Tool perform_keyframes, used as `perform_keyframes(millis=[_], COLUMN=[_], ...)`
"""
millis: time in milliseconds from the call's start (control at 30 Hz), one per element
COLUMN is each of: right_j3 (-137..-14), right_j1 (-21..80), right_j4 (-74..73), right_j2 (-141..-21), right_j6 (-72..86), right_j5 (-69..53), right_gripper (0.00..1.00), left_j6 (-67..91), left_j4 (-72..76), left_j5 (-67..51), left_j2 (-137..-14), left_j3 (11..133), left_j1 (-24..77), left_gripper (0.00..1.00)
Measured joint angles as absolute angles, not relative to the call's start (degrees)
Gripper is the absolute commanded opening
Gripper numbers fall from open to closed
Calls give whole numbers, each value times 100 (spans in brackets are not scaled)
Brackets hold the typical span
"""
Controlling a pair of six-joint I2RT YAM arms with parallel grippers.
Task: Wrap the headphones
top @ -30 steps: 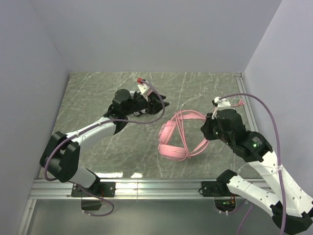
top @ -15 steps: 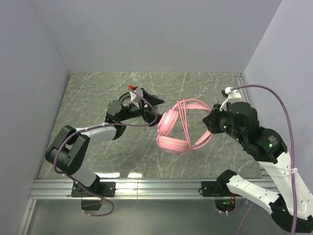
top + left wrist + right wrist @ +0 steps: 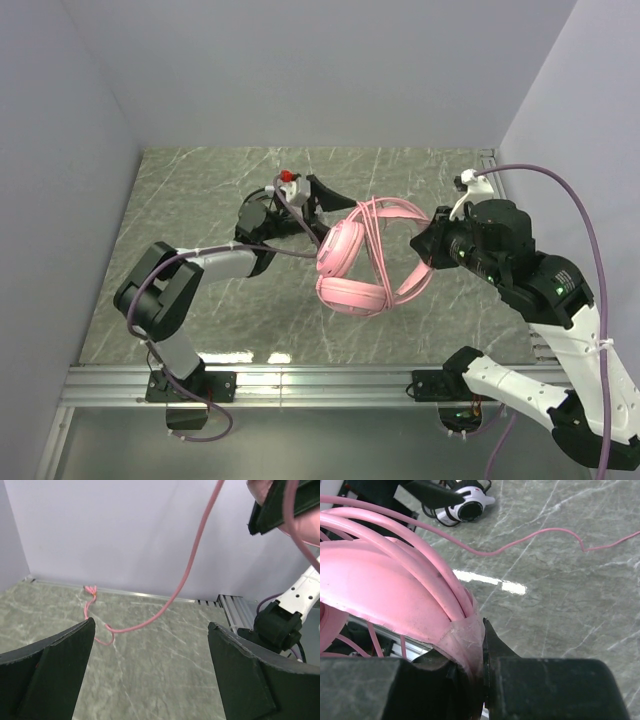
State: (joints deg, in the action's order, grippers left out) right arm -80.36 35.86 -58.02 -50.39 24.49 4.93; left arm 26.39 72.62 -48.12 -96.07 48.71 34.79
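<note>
Right gripper tight on pink headphones, seemingly aloft; left gripper wide, empty; loose cable in wrist views only.

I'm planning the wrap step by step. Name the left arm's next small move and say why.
Probably ease the left pincer forward and shut it on the loose cable. It is open and holds nothing, the cable hangs slack ahead of it down to the table, and the right pincer holds the headphones up by the band, with several turns on it.
</note>
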Motion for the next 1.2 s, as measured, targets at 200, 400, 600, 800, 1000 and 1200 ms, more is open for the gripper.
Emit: perform_keyframes(millis=[200,400,600,800,1000,1200], right_j3=[-8197,-8324,-8403,-8444,-8460,-8488], right_j1=[3586,3586,3586,3586,3586,3586], right_j4=[-5837,-5850,-5846,-5828,-5798,-5782], right_j2=[-5039,-5081,-5186,-5234,-5234,-5247], right_j6=[2552,2657,2746,2818,2908,2923], right_j5=[480,392,377,325,290,287], right_gripper=[0,0,0,0,0,0], left_j6=[2622,2823,3081,3570,4058,4355], left_j4=[7389,7481,7485,7522,7496,7474], left_j5=[-4825,-4858,-4869,-4862,-4814,-4814], left_j2=[-10053,-10492,-10847,-11354,-11907,-12005], left_j3=[5500,5736,5846,6189,6611,6785], left_j1=[3586,3741,3754,3760,3765,3806], left_gripper=[99,99,99,99,99,99])
